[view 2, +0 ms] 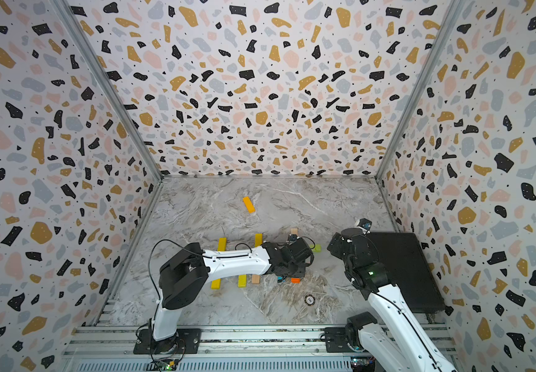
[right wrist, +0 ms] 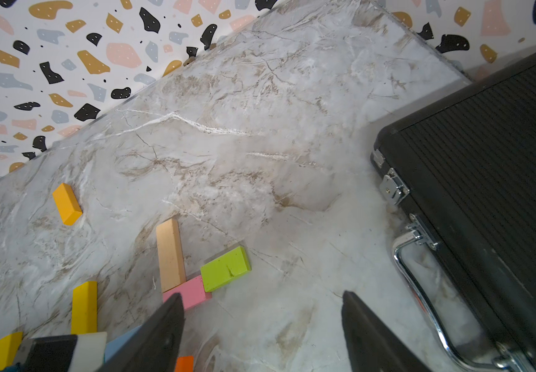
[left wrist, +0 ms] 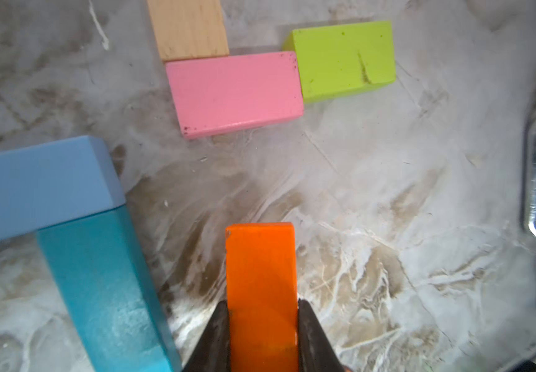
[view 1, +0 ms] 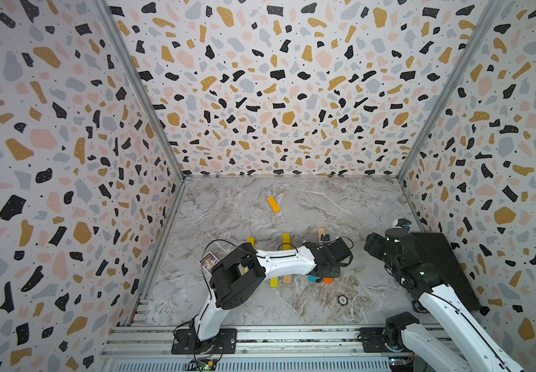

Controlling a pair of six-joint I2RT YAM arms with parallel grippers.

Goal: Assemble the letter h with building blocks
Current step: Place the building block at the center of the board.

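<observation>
step in hand, as judged: seat the orange block point(left wrist: 260, 264) as a leg of the h. the left gripper point(left wrist: 262, 309) pinches this block across its narrow width, one jaw pressed to each long side; the block projects forward past the fingertips. the teal block point(left wrist: 99, 290) lies beside the jaws, roughly parallel, and the light blue block point(left wrist: 41, 186) meets its far end crosswise. lower the orange block flat, parallel to the teal one, then release without dragging. whether it touches the table point(left wrist: 389, 225) cannot be told. the pink block point(left wrist: 234, 93) and green block point(left wrist: 344, 58) lie ahead of the jaws. the right gripper point(right wrist: 262, 299) stands spread and holds nothing.
</observation>
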